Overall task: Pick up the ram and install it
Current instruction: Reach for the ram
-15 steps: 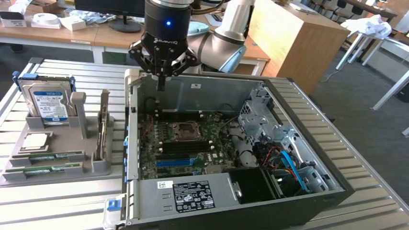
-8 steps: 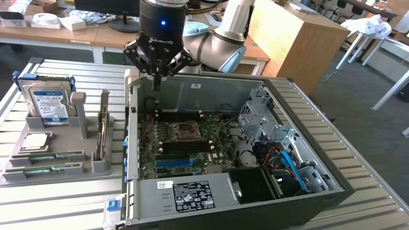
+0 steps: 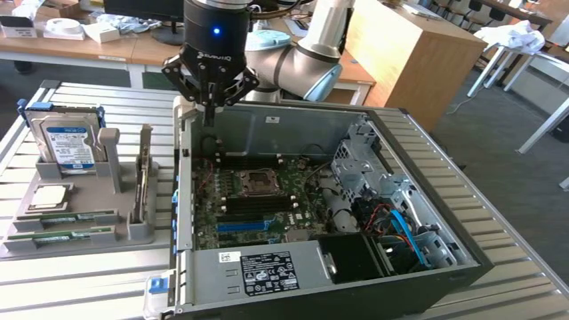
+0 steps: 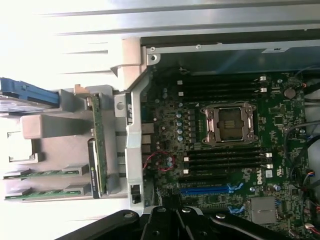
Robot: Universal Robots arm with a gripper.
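The black robot gripper (image 3: 210, 115) hangs above the far corner of the open black computer case (image 3: 276, 130), on the exterior view's left. From here its fingers look pressed together with nothing between them. The ram (image 3: 66, 217), a long thin green circuit-board stick, lies in the grey moulded tray (image 3: 53, 248) on the slatted metal tabletop (image 3: 89, 287). It is near the tray's front edge, well apart from the gripper. A second matching green stick (image 3: 62, 235) lies just beside it, closer to that edge.
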